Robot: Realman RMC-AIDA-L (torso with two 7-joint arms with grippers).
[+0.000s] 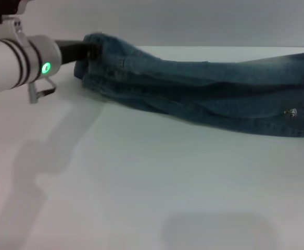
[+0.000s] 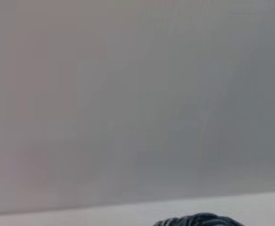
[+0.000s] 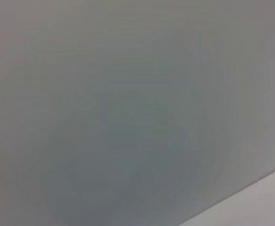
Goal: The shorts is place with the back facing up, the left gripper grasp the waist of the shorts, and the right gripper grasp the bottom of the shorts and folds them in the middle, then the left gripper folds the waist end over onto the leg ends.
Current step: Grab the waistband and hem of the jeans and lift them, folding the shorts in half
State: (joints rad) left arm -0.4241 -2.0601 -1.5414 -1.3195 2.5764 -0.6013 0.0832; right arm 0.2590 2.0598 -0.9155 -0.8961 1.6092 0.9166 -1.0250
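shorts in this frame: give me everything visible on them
The shorts are faded blue denim with visible seams and creases, stretched as a long, folded band across the far part of the white table, running out of the head view on the right. A small pale mark shows near that end. The left gripper holds the bunched left end, raised a little; its fingers are buried in fabric. The rest sags toward the table. The left wrist view shows only a dark sliver.

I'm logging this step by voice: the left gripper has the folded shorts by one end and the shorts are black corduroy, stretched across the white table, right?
Not quite. The shorts are faded blue denim, not black corduroy, as the head view shows. The rest stands: the left gripper has them by one end, and they stretch across the white table.
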